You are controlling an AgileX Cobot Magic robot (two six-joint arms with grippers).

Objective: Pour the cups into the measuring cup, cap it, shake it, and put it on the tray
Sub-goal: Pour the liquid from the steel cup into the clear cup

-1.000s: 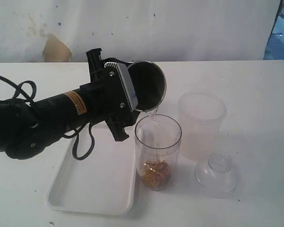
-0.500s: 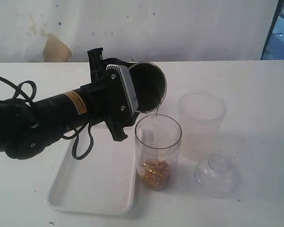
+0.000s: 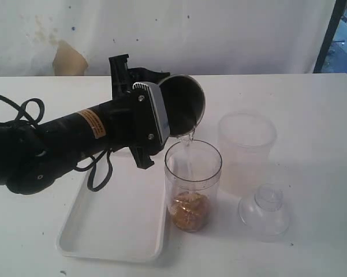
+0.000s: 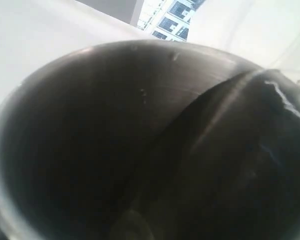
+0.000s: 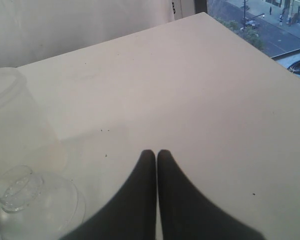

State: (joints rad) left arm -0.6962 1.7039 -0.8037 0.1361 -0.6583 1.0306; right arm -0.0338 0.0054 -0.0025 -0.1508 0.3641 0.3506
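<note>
A white table [image 3: 312, 115] is seen under everything. On it, toward the left side of the exterior view, the white tray [image 3: 104, 231] is laid flat, and nothing is placed in the part of it that shows. The far part of the tray is covered by the black left arm [image 3: 58, 144], which is stretched over it from the left.

The frosted container [image 3: 246, 150] is stood upright on the table, to the right of the measuring cup and slightly farther back. The measuring cup [image 3: 193, 173] is stood upright on the table just beside the right edge of the tray, not on the tray. It is uncapped.

The steel tumbler [image 3: 185, 107] is held by the left gripper [image 3: 164, 104], whose fingers are pressed against its sides. The tumbler is tipped far over, with its mouth turned toward the camera and its lower lip above the far rim of the measuring cup. In the left wrist view, almost the whole picture is filled by the dark inside of the tumbler [image 4: 115, 125].

The clear dome lid [image 3: 264, 210] is laid on the table in front of the frosted container, knob upward, well apart from the measuring cup.

In the right wrist view, the right gripper [image 5: 156, 155] is seen above the bare table with its two fingertips brought together and nothing between them.

A thin clear stream [image 3: 187, 138] is poured from the lip of the tumbler into the measuring cup. A small golden-brown heap [image 3: 189, 210] is seen at the bottom of the cup.
</note>
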